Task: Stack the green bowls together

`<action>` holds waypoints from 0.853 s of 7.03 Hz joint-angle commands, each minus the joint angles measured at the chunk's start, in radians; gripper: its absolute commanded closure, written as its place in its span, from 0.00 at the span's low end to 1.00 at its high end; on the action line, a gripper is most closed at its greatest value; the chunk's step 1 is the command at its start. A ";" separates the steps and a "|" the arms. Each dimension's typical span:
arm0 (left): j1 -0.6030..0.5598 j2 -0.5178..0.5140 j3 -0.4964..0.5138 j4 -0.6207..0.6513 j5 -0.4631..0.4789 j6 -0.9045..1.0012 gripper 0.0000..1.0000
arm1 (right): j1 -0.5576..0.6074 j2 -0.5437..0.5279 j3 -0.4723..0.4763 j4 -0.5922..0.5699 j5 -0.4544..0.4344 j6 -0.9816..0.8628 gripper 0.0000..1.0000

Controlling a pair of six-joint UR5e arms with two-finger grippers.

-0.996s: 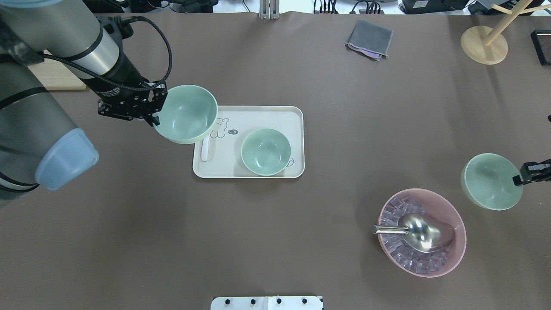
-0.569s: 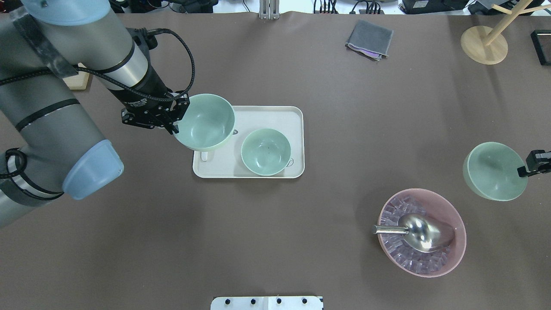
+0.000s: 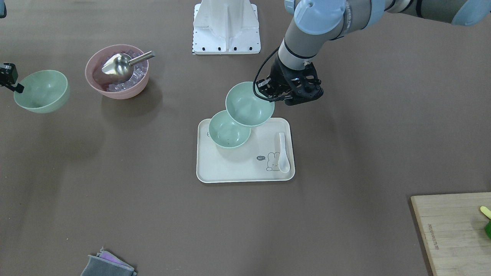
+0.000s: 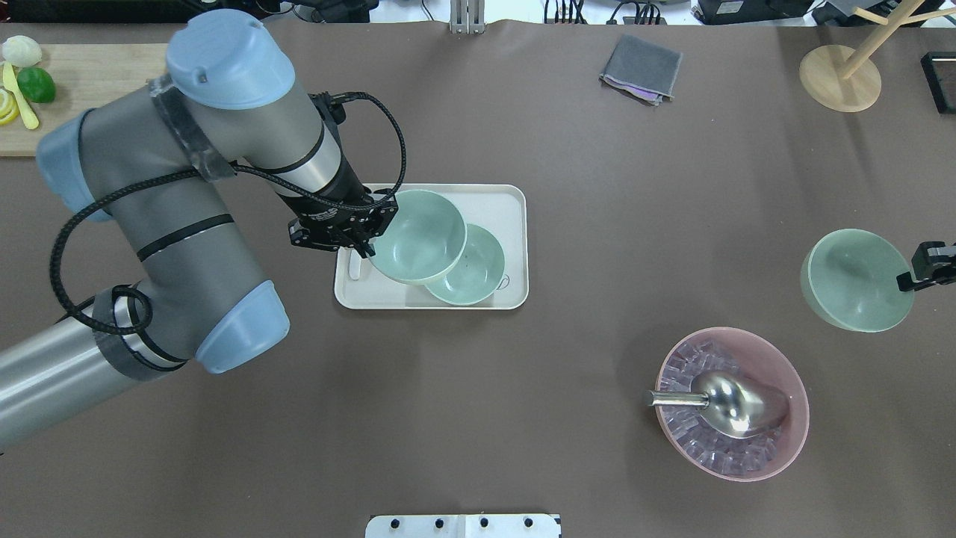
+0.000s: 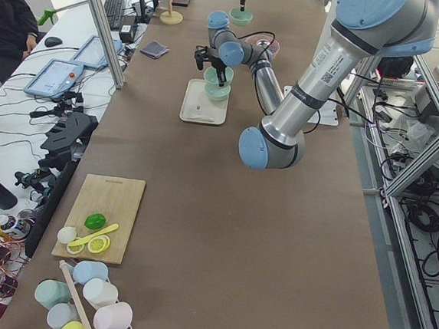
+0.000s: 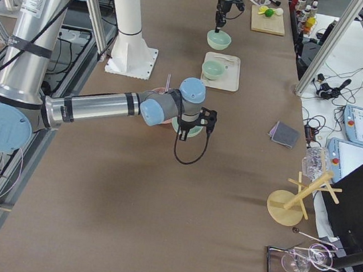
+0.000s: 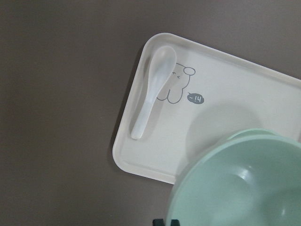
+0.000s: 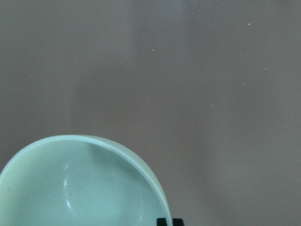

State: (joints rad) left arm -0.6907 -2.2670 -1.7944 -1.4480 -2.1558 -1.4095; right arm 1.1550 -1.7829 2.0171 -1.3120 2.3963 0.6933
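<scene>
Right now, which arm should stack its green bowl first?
Left, probably: the left gripper holds a pale mint-green plastic bowl partly over the matching bowl on the white tray; the right gripper's bowl hangs far away.

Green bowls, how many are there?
3. One green bowl sits on the white tray. A second bowl hangs in the left tool, partly over it. A third bowl hangs in the right tool, near the pink bowl. None look hidden.

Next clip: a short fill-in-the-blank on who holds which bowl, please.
The left hand holds one green bowl partly over a second green bowl standing on the white ___.
A white ___ lies beside that second bowl.
The right hand holds the third green bowl near the ___ bowl of ice.
Missing: tray; spoon; pink.
</scene>
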 commanded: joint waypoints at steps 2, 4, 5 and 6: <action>0.033 -0.046 0.113 -0.110 0.034 -0.051 1.00 | 0.002 0.060 0.006 -0.093 0.003 0.000 1.00; 0.051 -0.055 0.164 -0.155 0.037 -0.054 1.00 | 0.003 0.062 0.014 -0.093 0.006 0.000 1.00; 0.072 -0.055 0.170 -0.157 0.068 -0.054 1.00 | 0.003 0.062 0.020 -0.095 0.007 0.000 1.00; 0.082 -0.054 0.178 -0.167 0.071 -0.055 1.00 | 0.003 0.062 0.020 -0.093 0.009 0.000 1.00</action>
State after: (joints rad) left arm -0.6244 -2.3217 -1.6274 -1.6040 -2.0973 -1.4633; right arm 1.1581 -1.7216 2.0344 -1.4054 2.4034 0.6933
